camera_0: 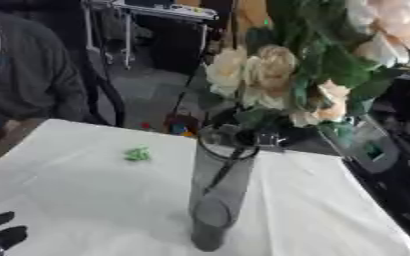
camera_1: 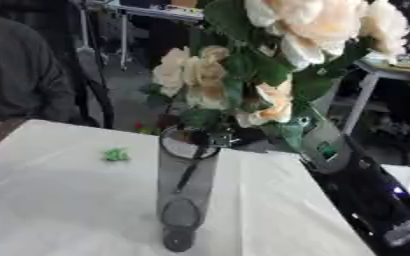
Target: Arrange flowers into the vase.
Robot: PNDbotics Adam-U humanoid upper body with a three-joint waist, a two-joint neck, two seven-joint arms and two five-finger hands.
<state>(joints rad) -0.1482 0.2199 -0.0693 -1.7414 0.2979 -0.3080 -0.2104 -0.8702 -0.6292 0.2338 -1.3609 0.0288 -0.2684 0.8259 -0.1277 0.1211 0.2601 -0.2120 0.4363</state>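
A tall smoky-grey glass vase (camera_0: pixel 219 190) stands upright on the white table (camera_0: pixel 86 200). A dark stem runs down inside it. Above its rim spreads a bunch of cream roses with green leaves (camera_0: pixel 259 75). A second cluster of pale roses (camera_1: pixel 318 22) fills the upper right, close to the camera. My right hand (camera_0: pixel 268 138) shows as a dark and silver shape at the vase's rim, mostly hidden by leaves, with its grey forearm (camera_0: pixel 373 150) coming in from the right. My left hand (camera_0: pixel 0 231) rests open in the lower left corner, away from the vase.
A small green scrap (camera_0: pixel 138 153) lies on the cloth left of the vase. The table's right edge (camera_0: pixel 375 200) runs diagonally, with dark equipment beyond it. A person in a grey top (camera_0: pixel 20 75) sits at the far left, touching nothing.
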